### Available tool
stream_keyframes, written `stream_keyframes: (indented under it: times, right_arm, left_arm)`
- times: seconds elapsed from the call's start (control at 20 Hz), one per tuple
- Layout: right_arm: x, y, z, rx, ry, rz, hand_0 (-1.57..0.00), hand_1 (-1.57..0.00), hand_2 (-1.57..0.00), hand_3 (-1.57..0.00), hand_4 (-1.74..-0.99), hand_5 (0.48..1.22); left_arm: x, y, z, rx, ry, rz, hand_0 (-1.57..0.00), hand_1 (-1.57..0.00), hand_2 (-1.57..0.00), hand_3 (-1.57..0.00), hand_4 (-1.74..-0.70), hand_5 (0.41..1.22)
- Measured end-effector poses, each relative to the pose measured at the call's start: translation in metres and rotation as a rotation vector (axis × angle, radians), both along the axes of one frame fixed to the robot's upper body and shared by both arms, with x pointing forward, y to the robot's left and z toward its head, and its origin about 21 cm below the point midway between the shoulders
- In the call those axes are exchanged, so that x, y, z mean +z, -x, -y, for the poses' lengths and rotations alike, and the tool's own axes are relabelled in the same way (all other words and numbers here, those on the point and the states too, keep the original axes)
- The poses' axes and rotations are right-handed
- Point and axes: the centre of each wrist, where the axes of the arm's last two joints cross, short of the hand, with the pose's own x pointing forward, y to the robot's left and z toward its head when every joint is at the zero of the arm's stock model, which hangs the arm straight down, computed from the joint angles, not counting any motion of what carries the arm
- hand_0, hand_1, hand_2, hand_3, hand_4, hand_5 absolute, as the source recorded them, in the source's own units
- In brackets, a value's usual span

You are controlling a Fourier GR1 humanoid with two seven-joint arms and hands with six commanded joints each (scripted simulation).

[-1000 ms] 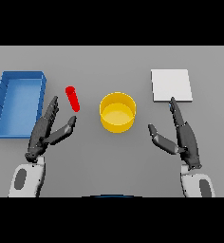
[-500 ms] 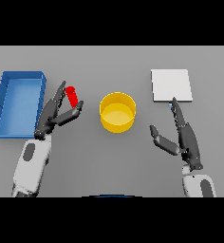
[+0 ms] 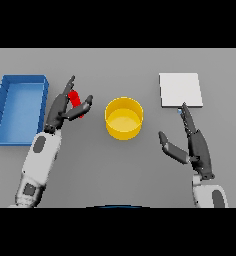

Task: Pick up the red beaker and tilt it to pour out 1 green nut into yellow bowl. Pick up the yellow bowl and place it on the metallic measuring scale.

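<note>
Left hand (image 3: 64, 107) reaches up from the lower left and sits at the beaker (image 3: 76, 101), its long fingers running up along the beaker's left side while the thumb comes round on the right, so the red tube shows in the gap between them; the fingers look only loosely bent, and whether they actually press the beaker or just bracket it cannot be told from this view. Beaker stands upright on the table, and no nut can be made out inside it. It stands between the tray (image 3: 4, 111) and the bowl, nearer the tray's right wall, with a clear strip of table (image 3: 120, 170) separating it from the bowl. Bowl is yellow, round and upright, set about the middle of the table, apart from both hands. Scale (image 3: 180, 90) is a pale square plate at the far right, well apart from the bowl. Right hand (image 3: 192, 145) shows at the lower right, just in front of the scale, released: its fingers are straight and point up toward the scale's near edge, the thumb spread out to the left, and it holds nothing. Tray is blue, rectangular and open-topped, lying along the left edge of the grey table beside the left forearm.
</note>
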Motion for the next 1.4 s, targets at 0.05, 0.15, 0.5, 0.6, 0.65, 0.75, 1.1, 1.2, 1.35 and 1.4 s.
stream_keyframes:
  times: [0.05,0.15,0.5,0.6,0.65,0.75,1.1,1.2,1.35,1.4]
  right_arm:
    - [0.0,0.001,0.0,-0.003,0.001,-0.002,0.0,0.0,0.0,0.0,-1.245,0.642]
    - [0.001,-0.001,0.002,-0.016,-0.012,-0.007,0.0,0.0,0.0,0.0,-1.246,0.645]
    - [0.0,-0.002,0.005,-0.019,0.003,-0.007,0.0,0.0,0.0,0.0,-1.239,0.648]
    - [-0.002,-0.004,0.002,-0.007,-0.01,-0.014,0.0,0.0,0.0,0.0,-1.239,0.648]
    - [0.001,-0.001,0.001,-0.004,-0.008,0.004,0.0,0.0,0.0,0.0,-1.241,0.65]
    - [0.002,0.001,0.0,-0.006,-0.009,0.01,0.0,0.0,0.0,0.0,-1.25,0.647]
    - [0.003,-0.003,0.004,-0.012,-0.012,-0.001,0.0,0.0,0.0,0.0,-1.238,0.643]
    - [-0.001,-0.001,-0.001,-0.003,-0.003,-0.005,0.0,0.0,0.0,0.0,-1.233,0.644]
    - [0.003,0.001,0.002,-0.005,0.004,0.01,0.0,0.0,0.0,0.0,-1.226,0.65]
    - [-0.003,0.002,-0.002,0.001,0.008,0.002,0.0,0.0,0.0,0.0,-1.219,0.653]
  left_arm:
    - [-0.003,-0.001,0.002,-0.006,0.014,0.012,0.0,0.0,0.0,0.0,-1.25,0.695]
    - [-0.008,-0.005,0.006,0.003,0.072,0.023,0.0,0.0,0.0,0.0,-1.29,0.708]
    - [-0.022,-0.012,0.018,0.08,0.118,0.041,-0.76,-0.78,-0.84,-0.88,-1.52,0.999]
    - [-0.021,-0.011,0.023,0.066,0.049,0.077,-1.05,-1.07,-1.11,-1.06,-1.59,1.079]
    - [-0.02,-0.013,0.022,0.065,0.036,0.074,-1.15,-1.17,-1.2,-1.11,-1.62,1.107]
    - [-0.021,-0.013,0.024,0.052,0.045,0.084,-1.3,-1.31,-1.33,-1.24,-1.6,1.148]
    - [-0.006,-0.019,0.024,0.022,0.18,0.121,-1.51,-1.52,-1.52,-1.5,-1.68,1.144]
    - [0.002,-0.018,0.017,0.018,0.212,0.152,-1.54,-1.54,-1.54,-1.53,-1.7,1.135]
    - [0.024,-0.025,0.019,-0.015,0.191,0.163,-1.55,-1.55,-1.55,-1.55,-1.72,1.131]
    - [0.029,-0.026,0.02,-0.03,0.164,0.175,-1.56,-1.56,-1.56,-1.55,-1.72,1.13]
